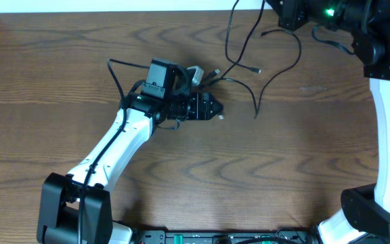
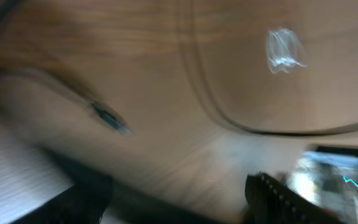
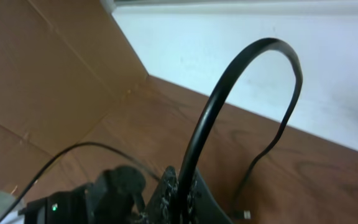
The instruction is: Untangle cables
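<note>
Near-left corner first: the left arm [image 1: 114,146] rises from its base and reaches out to mid-table [image 1: 283,169]. The left gripper [image 1: 215,108] is low over the wood at the centre. Its wrist view is smeared, but I can tell the fingers are apart. Through that blur there's a dark plug [image 2: 107,117] lying on the wood.

Just beyond its wrist sits the knot of cables [image 1: 229,66], and the arm's camera housing covers the knot's left side. The white plug [image 1: 195,71] pokes out beside the housing. Black strands fan right and away toward the far edge.

Now the far-right corner: the right gripper [image 1: 291,13] is up there, fingers pinched on a black cable [image 3: 229,74] that arches high and drops back to the wood. Behind it stand a brown cardboard panel [image 3: 55,81] and a white wall [image 3: 229,43].
</note>
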Motion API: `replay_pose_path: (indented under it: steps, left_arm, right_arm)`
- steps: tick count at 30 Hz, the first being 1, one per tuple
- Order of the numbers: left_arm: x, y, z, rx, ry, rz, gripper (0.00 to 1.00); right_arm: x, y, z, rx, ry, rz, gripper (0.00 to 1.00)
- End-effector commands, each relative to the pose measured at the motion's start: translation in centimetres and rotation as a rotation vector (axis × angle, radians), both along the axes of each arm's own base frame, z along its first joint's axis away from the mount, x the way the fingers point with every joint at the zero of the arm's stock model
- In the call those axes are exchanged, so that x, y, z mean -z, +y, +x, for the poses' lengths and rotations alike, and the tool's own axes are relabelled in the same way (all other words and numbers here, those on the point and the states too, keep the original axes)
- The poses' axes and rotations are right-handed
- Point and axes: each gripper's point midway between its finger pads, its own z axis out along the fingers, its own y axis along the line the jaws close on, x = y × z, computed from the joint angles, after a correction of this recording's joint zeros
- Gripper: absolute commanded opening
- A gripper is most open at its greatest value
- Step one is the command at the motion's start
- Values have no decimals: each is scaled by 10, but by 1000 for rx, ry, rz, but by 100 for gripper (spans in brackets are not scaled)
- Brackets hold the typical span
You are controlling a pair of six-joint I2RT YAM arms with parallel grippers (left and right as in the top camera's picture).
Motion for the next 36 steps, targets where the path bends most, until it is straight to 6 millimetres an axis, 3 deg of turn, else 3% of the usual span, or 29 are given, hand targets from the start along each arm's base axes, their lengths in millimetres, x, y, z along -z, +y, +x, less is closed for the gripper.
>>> replay_pose_path:
  steps: [1, 5, 8, 11, 15, 22, 26, 29, 31, 33, 36]
  left_arm:
    - [-51, -33, -19, 172, 27, -302, 73]
    - [-63, -40, -20, 209, -4, -350, 79]
    - [-76, -43, -9, 173, -14, -392, 82]
    - [-89, -45, 11, 47, 36, -435, 81]
    - [-84, -43, 30, -93, 47, -406, 81]
    - [-86, -62, 40, -203, -18, -378, 80]
    - [-103, -65, 46, -190, -91, -422, 53]
    - [-98, -62, 47, -196, -82, -403, 10]
    - [-88, -59, 45, -190, -80, -364, 8]
    - [-66, -48, 41, -194, -48, -277, 8]
    - [-15, -13, 30, -230, 20, -48, 7]
  right_arm:
    - [-4, 0, -3, 8, -2, 5, 1]
    - [9, -9, 1, 75, 49, -27, 1]
    - [18, -16, 3, 163, 179, 34, 1]
    - [11, -14, 5, 225, 301, 178, 1]
    - [3, -9, 4, 222, 354, 265, 1]
    - [1, -1, 0, 199, 367, 281, 1]
    - [0, 3, -2, 186, 368, 279, 1]
    - [3, -4, 5, 242, 349, 262, 1]
    - [11, -20, 14, 329, 323, 214, 1]
    - [22, -43, 23, 434, 311, 156, 1]
    - [33, -90, 35, 599, 303, 100, 1]
